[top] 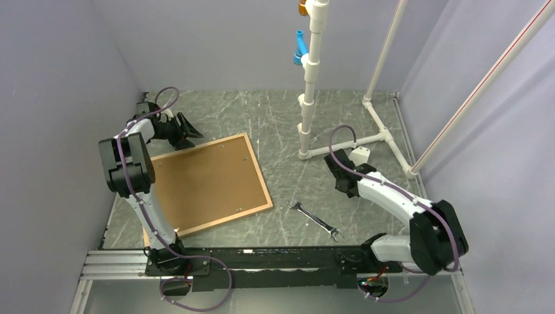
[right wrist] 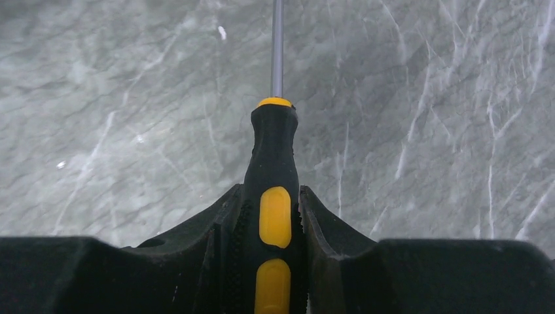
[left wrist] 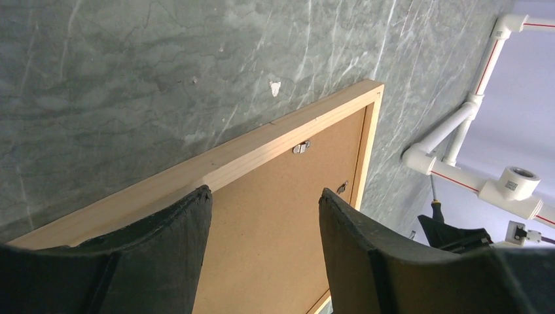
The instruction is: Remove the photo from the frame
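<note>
White link shells and bulky black joint housings on left arm (top: 149,212) and right arm (top: 387,191); looping purple cables (top: 343,127); matte black left hand (left wrist: 263,191) and right hand (right wrist: 269,190).

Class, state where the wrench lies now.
In the top view, the wrench lies flat on the table, right of the frame and close to the right gripper.

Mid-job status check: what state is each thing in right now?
frame: face down on table
backing board: seated in frame
photo: hidden from view
left tool: open, by frame's far edge
right tool: shut on screwdriver
wrench: loose on table
</note>
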Robot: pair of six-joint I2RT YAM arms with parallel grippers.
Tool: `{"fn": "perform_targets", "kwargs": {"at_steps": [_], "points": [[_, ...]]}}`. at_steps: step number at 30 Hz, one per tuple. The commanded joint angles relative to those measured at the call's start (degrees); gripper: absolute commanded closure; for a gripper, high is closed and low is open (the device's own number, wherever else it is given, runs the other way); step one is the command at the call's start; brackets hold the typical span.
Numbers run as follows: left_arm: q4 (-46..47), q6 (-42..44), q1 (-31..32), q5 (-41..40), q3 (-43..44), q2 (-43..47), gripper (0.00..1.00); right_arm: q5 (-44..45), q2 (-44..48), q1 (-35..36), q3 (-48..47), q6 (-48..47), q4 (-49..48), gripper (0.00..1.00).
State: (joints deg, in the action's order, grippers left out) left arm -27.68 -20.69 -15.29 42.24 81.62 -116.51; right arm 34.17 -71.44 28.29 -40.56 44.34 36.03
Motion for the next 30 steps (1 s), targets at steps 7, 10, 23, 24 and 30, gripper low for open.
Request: {"fn": "perform_targets", "kwargs": {"at_steps": [7, 10, 23, 24, 30], "points": [[1.9, 0.0, 0.2, 2.4, -1.0, 4.5, 0.36, 2.2, -11.0, -1.4, -5.0, -0.6, -2.9, 0.74], [1.8, 0.0, 0.2, 2.4, -1.0, 4.5, 0.35, 0.4, -10.8, -1.5, -4.8, -2.5, -4.3, 0.58], [2.6, -0.3, 0.2, 3.0, -1.5, 5.2, 0.35, -6.1, -1.2, 0.8, -3.4, -14.5, -11.4, 0.27], [2.8, -0.3, 0.3, 2.9, -1.6, 5.4, 0.35, -6.6, 0.2, 1.9, -3.4, -15.9, -12.3, 0.27], [3.4, -0.2, 0.2, 0.3, -2.6, 8.6, 0.35, -6.9, 0.9, 17.8, -4.4, -27.3, -19.0, 0.21]]}}
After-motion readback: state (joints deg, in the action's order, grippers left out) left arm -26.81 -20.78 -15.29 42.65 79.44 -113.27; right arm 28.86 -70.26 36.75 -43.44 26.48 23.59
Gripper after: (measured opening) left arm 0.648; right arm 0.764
